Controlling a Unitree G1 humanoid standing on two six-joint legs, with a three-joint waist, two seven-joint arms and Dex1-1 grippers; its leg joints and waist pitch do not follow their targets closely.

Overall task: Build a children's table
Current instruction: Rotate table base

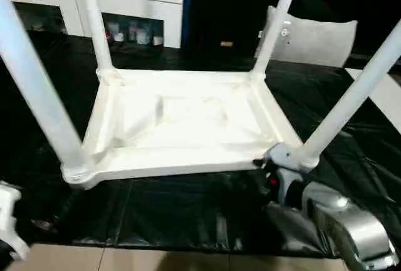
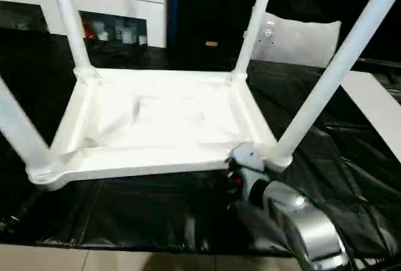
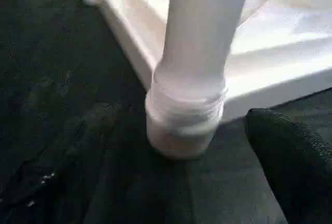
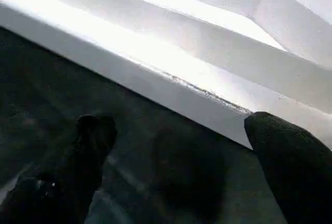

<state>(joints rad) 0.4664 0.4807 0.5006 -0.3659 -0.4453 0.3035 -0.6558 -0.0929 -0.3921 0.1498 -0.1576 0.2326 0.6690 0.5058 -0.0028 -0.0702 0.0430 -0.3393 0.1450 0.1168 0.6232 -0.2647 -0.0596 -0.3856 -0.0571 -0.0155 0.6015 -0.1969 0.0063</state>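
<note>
The children's table lies upside down on the black sheet, its white ribbed underside (image 1: 182, 120) facing up. Four white legs stand in the corner sockets: near left (image 1: 37, 89), far left (image 1: 94, 20), far right (image 1: 279, 20) and near right (image 1: 354, 95). My left gripper (image 3: 184, 117) is open, one black finger on each side of the near-left leg's threaded base (image 3: 184, 125), neither touching it. My right gripper (image 4: 181, 123) is open too, its fingers spread before the top's near edge (image 4: 155, 73). The silver right forearm (image 1: 338, 221) reaches in to the near-right corner.
A black sheet (image 1: 188, 208) covers the work surface, and its front edge meets a pale floor (image 1: 156, 261). A white-grey chair back leans at the back right. A white shelf unit (image 1: 94, 1) stands at the back left. A flat white board (image 1: 388, 98) lies at the right.
</note>
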